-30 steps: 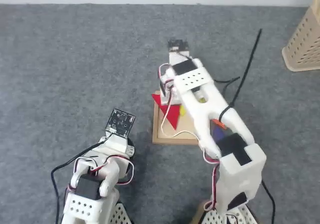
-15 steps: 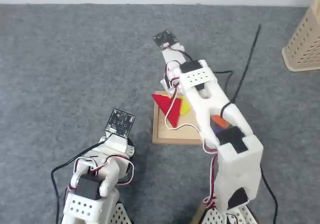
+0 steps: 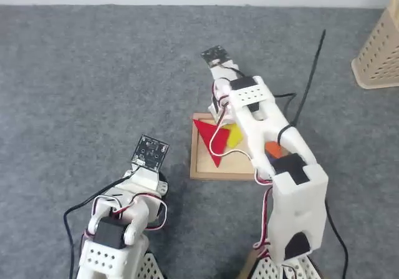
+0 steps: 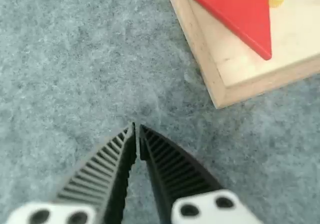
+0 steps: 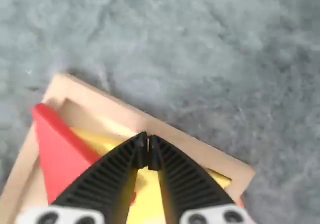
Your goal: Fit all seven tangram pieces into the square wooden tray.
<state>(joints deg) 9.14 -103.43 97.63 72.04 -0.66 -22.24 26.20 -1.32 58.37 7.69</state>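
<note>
Fuzzy grey cloth table (image 4: 75, 58); near the ribbed black plastic left hand (image 4: 136, 129), a smooth matt wooden tray (image 4: 204, 58).

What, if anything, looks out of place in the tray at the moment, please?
The red triangle looks askew. In the high view, one of its corners seems to ride up on the rim of the wooden tray at the far left corner, so it appears tilted rather than lying flat inside. Nothing else stands out.

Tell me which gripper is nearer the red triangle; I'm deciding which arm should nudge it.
Right. The right gripper hangs over the tray, above the yellow piece beside the red triangle. The left gripper is over the carpet, outside the tray.
</note>
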